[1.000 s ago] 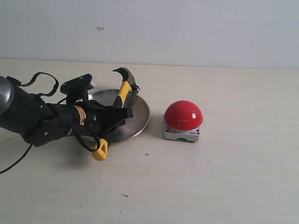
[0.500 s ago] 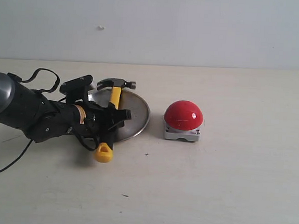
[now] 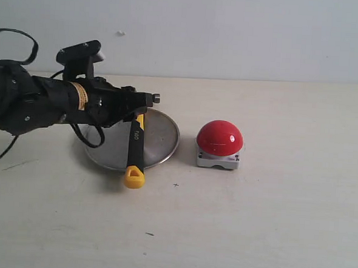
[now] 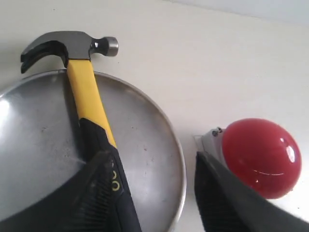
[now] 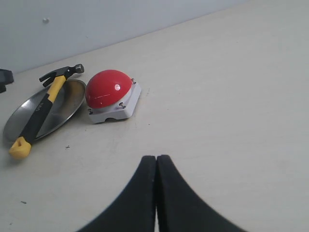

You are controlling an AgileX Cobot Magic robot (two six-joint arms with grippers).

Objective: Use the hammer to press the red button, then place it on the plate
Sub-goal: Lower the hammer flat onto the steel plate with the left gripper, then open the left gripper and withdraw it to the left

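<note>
The hammer (image 3: 135, 145) lies across the plate (image 3: 162, 138), its dark head at the far rim and its yellow looped tip past the near rim on the table. My left gripper (image 3: 129, 109) hovers above the handle, open, holding nothing. In the left wrist view the hammer (image 4: 90, 93) runs beneath one finger (image 4: 99, 193), and the plate (image 4: 154, 140) shows between the jaws. The red button (image 3: 219, 138) stands on the table to the right of the plate, apart from it. My right gripper (image 5: 156, 160) is shut and empty, away from the button (image 5: 108, 88). It is outside the exterior view.
A pale wall runs behind the light table (image 3: 271, 224). My left arm's black body and cables (image 3: 23, 103) hang over the table's left side. A few small dark specks (image 3: 176, 185) mark the tabletop in front of the plate.
My left gripper has let go of the hammer and risen up and back. The hammer, tilted in the grip a second ago, now lies flat across the plate.
</note>
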